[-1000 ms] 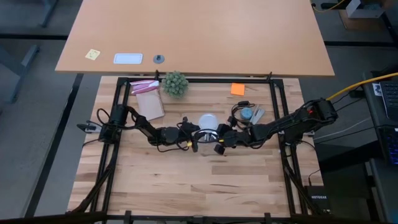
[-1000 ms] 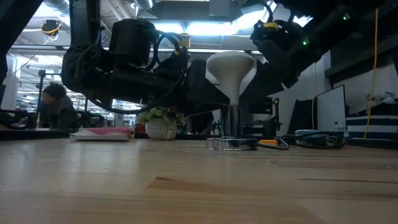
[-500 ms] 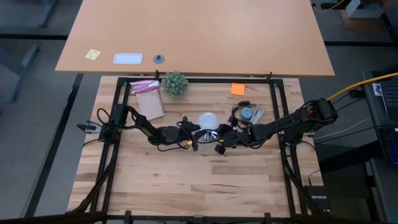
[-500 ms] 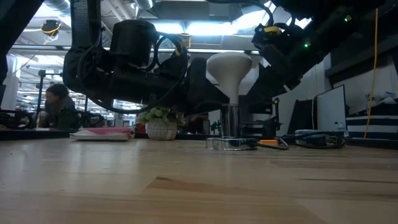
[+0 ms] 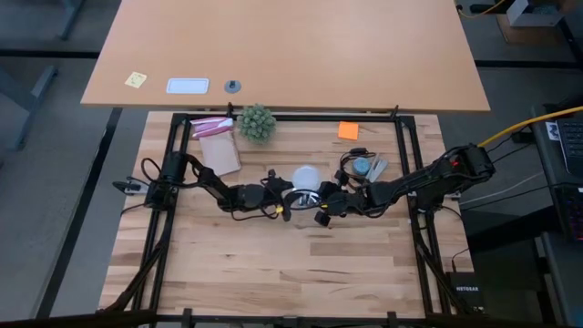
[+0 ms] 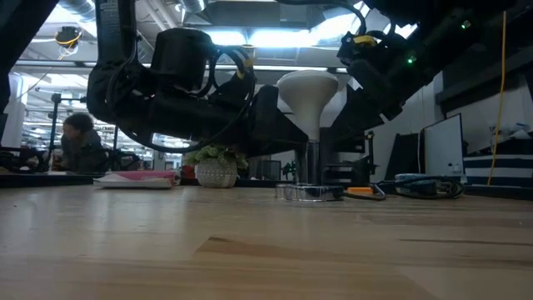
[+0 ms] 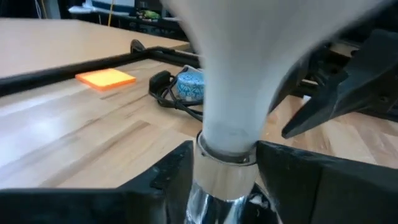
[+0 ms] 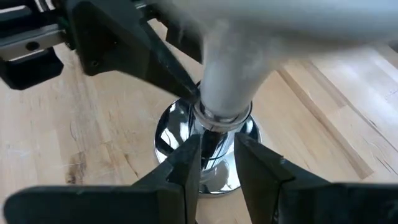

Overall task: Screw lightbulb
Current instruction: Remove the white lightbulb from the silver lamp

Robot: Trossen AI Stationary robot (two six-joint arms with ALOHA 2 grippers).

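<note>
The lightbulb point(image 5: 306, 176) is frosted white, its screw end silvery. An orange pad point(image 5: 348, 130) (upper right of centre) sits by a black cable.

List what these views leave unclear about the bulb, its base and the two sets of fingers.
- Lightbulb globe: cut off by the top edge and blurred in both wrist views.
- Thread seating in the chrome socket: hidden by the neck collar and the right gripper fingers.
- Left gripper contact with the stem: fingers flank it; touching or apart, cannot tell.
- High view: both arms crowd the bulb, fingers too small.
</note>
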